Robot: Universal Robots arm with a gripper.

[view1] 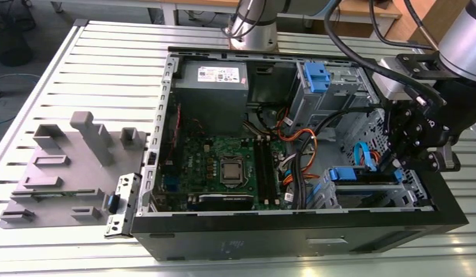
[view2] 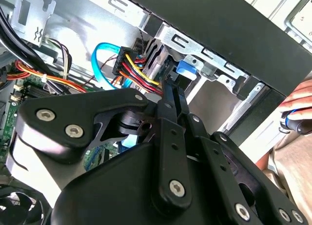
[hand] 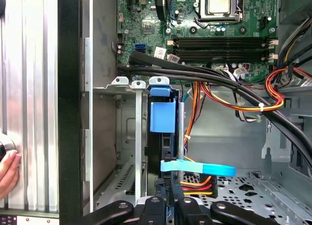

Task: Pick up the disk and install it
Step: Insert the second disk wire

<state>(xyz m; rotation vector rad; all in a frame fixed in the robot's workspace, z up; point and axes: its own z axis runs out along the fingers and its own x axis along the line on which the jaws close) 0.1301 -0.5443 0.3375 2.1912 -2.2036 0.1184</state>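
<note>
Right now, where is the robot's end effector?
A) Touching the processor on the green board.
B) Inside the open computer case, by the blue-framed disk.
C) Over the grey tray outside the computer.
B: in the exterior view the end effector sits inside the open computer case, close beside the disk in its blue bracket.

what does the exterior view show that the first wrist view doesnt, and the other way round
Exterior view: the grey moulded tray on the table at that view's left, the arm's base, and a small blue latch on the upper drive cage.

First wrist view: a person's hand outside the case wall.

Both: the motherboard, the disk with its blue bracket in the lower cage, and the gripper beside it.
</note>
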